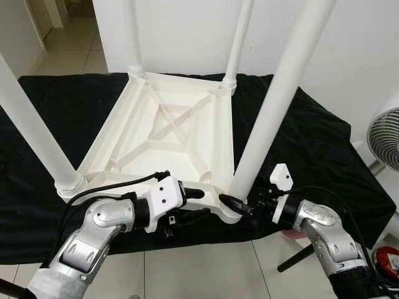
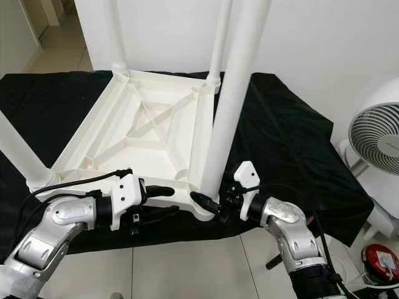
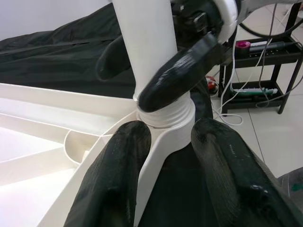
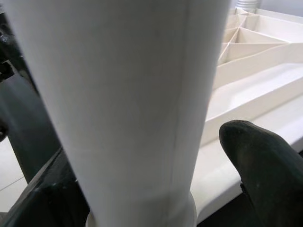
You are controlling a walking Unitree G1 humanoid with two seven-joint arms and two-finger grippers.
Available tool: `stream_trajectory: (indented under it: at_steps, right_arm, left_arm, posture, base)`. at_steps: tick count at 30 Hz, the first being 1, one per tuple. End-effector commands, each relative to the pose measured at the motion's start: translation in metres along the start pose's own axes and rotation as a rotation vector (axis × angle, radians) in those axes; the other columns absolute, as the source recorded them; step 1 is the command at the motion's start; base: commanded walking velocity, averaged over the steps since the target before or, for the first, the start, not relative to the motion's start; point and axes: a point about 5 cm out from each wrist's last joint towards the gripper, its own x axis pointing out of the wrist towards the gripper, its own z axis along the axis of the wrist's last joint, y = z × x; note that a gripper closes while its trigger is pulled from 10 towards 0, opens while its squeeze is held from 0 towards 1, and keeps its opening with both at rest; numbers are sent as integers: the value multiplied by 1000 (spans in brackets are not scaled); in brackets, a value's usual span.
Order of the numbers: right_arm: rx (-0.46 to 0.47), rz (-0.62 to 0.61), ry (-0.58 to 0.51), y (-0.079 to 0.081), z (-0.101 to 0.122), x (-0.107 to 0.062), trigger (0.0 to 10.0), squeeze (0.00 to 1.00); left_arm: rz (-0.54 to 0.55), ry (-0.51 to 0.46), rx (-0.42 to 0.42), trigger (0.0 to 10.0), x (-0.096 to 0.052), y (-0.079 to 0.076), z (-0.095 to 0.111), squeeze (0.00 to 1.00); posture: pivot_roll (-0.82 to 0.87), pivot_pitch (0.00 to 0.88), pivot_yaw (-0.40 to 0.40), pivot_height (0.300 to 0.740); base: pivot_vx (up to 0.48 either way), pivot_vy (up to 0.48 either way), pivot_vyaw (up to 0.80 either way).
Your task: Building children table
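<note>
The white plastic table [image 1: 163,124] lies upside down on a black cloth [image 1: 312,143], with its legs standing up. My right gripper [image 1: 242,200] is open around the base of the near-right leg [image 1: 274,106], just above its threaded socket [image 3: 168,120]. In the right wrist view that leg [image 4: 128,94] sits between the two fingers [image 4: 265,165]. My left gripper [image 1: 194,204] is open around the table's near rim [image 3: 156,161], just left of that socket, with one finger above the rim and one below.
Another leg [image 1: 31,134] rises at the near left, and two more [image 1: 132,37] stand at the far corners by the white wall. A white fan [image 1: 386,137] and a red object [image 1: 388,258] are at the right. Tiled floor [image 1: 206,268] lies in front, and a black rack [image 3: 265,52] stands nearby.
</note>
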Motion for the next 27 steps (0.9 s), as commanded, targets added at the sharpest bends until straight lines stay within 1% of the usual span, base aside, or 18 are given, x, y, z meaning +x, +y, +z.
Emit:
stream_trajectory:
  at_steps: [1,2,3,6,7,9,10,11,16,18,21,22,23,24,25,26,27]
  right_arm:
    - [-13,-33,16,-6,-3,3,10000,0]
    - [-5,-96,4,-16,-6,10,10000,0]
    - [1,-117,1,-19,-7,11,10000,0]
    - [-10,-137,-1,-22,-7,12,10000,0]
    - [-11,-166,-2,-26,-7,10,10000,0]
    - [-13,-182,-3,-29,-7,9,10000,0]
    - [-15,-229,0,-37,-7,1,10000,0]
    - [-19,-240,-2,-39,-7,-1,10000,0]
    - [-20,-236,-4,-39,-7,-3,10000,0]
    - [-21,-175,-30,-28,-5,5,10000,0]
    - [-27,-151,-42,-24,-4,8,10000,0]
    - [-33,-125,-54,-20,-3,12,10000,0]
    - [-33,-121,-61,-19,-3,13,10000,0]
    - [-33,-121,-61,-19,-3,13,10000,0]
    - [-34,-137,-66,-20,-3,14,10000,0]
    - [-34,-137,-66,-20,-3,14,10000,0]
    - [-29,-147,-67,-20,-5,14,10000,0]
  left_arm:
    - [-10,-4,2,10000,2,-2,3,0]
    - [-10,-2,7,10000,4,-1,3,0]
    - [-9,0,8,10000,4,-1,4,0]
    - [-7,0,9,10000,4,0,4,0]
    - [-2,0,10,10000,4,0,5,0]
    - [2,2,9,10000,4,0,5,0]
    - [9,4,4,10000,5,1,6,0]
    - [10,5,1,10000,5,1,6,0]
    - [9,4,-1,10000,6,1,6,0]
    - [5,-15,-15,10000,12,0,7,0]
    - [4,-25,-21,10000,15,0,8,0]
    - [-2,-34,-34,10000,18,-2,8,0]
    - [-1,-49,-67,10000,22,-4,8,0]
    - [-1,-49,-67,10000,22,-4,8,0]
    - [5,-64,-100,10000,26,-7,7,0]
    - [5,-64,-100,10000,26,-7,7,0]
    - [21,-80,-147,10000,29,-10,6,0]
  posture:
    - [-30,0,-51,740]
    - [-29,0,-50,740]
    - [-29,0,-50,740]
    - [-27,0,-54,740]
    - [-27,0,-54,740]
    - [-27,0,-55,740]
    - [-36,0,-52,740]
    - [-36,0,-52,740]
    - [-43,0,-49,740]
    - [-54,0,-44,740]
    - [-54,0,-44,740]
    - [-62,0,-37,740]
    - [-69,0,-33,740]
    - [-69,0,-33,740]
    - [-70,0,-32,740]
    - [-70,0,-32,740]
    - [-70,0,-31,740]
  base:
    - [0,0,0]
    - [0,0,0]
    - [0,0,0]
    - [0,0,0]
    - [0,0,0]
    - [0,0,0]
    - [0,0,0]
    - [0,0,0]
    - [0,0,0]
    - [0,0,0]
    - [0,0,0]
    - [0,0,0]
    - [0,0,0]
    - [0,0,0]
    - [0,0,0]
    - [0,0,0]
    - [0,0,0]
